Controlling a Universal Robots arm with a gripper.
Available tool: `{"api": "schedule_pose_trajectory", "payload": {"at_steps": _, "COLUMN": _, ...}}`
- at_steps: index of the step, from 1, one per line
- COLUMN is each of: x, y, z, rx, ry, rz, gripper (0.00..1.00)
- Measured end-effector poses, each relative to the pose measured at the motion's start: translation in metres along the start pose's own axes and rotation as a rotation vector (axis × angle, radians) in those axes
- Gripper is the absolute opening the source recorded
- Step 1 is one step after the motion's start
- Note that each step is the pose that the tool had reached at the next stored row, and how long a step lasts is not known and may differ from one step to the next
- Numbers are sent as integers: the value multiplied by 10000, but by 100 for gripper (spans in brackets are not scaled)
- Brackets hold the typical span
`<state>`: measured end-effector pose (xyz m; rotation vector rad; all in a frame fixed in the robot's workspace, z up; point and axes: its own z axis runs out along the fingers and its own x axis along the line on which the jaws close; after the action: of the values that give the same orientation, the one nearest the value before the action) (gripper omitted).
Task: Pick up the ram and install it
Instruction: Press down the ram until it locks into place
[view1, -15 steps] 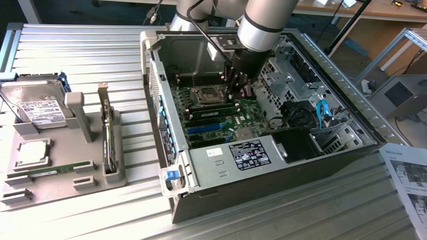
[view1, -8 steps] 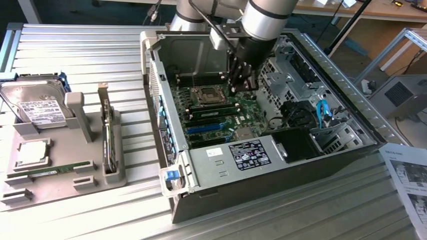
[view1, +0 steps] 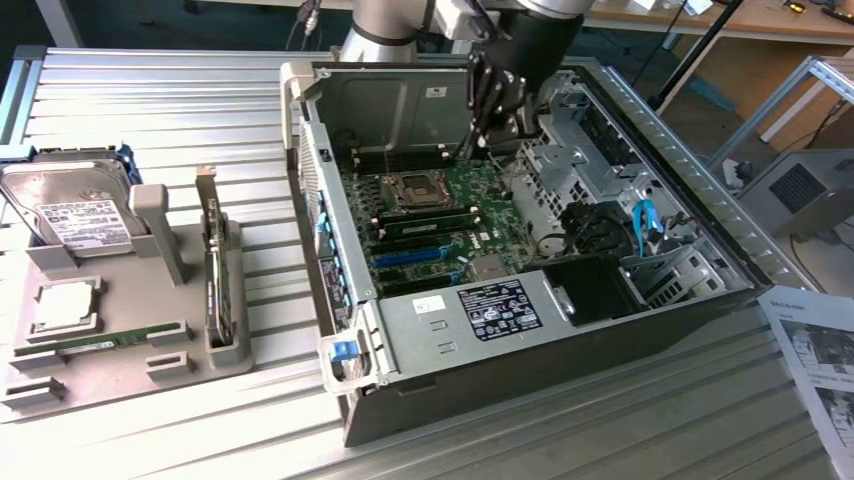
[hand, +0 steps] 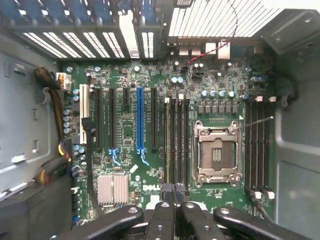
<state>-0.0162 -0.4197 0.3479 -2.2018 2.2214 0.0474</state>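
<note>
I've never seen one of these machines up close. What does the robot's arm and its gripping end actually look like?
The arm is a thick round tube in silver-grey metal, with a black section lower down. Its gripper is black, built from slim linked bars. In the wrist view, the fingers are glossy black links joined by round silver pins.

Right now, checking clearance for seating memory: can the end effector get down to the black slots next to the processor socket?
Probably yes. The case side is open, the end effector hangs directly above the motherboard, and nothing lies across those slots.
</note>
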Motion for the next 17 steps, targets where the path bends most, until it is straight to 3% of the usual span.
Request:
{"api": "schedule_pose_trajectory", "payload": {"at_steps": 2, "x": -4, "y": 1, "z": -118, "rx": 0, "ry": -1, "rz": 0, "gripper": 11}}
{"api": "schedule_pose_trajectory", "payload": {"at_steps": 5, "x": -6, "y": 2, "z": -190, "rx": -1, "ry": 5, "rz": -1, "gripper": 11}}
{"api": "schedule_pose_trajectory", "payload": {"at_steps": 17, "x": -7, "y": 3, "z": -225, "rx": 0, "ry": 5, "rz": 0, "gripper": 11}}
